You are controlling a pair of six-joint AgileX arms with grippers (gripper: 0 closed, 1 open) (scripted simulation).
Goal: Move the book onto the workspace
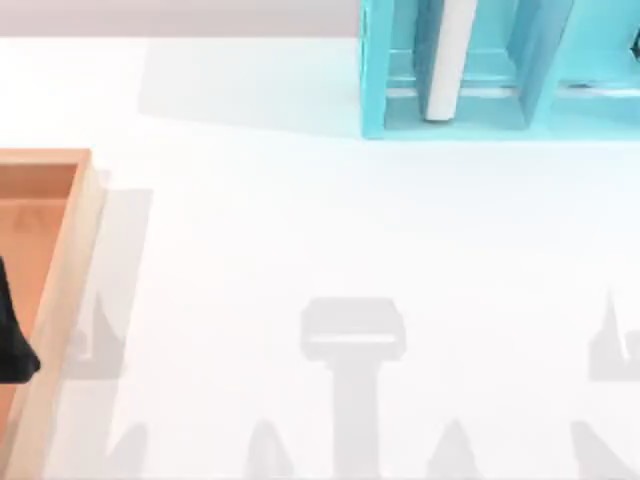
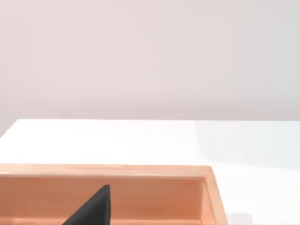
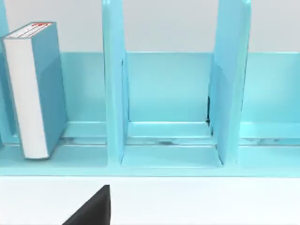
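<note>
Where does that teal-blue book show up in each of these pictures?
Top view: the book stands upright in a compartment of the turquoise shelf unit at the table's far edge, white pages facing the camera.
Left wrist view: not in it; this one looks over the wooden tray.
Right wrist view: the book stands in a compartment near the picture's edge, red mark on top.
Shared landmark: the shelf unit's turquoise dividers.
</note>
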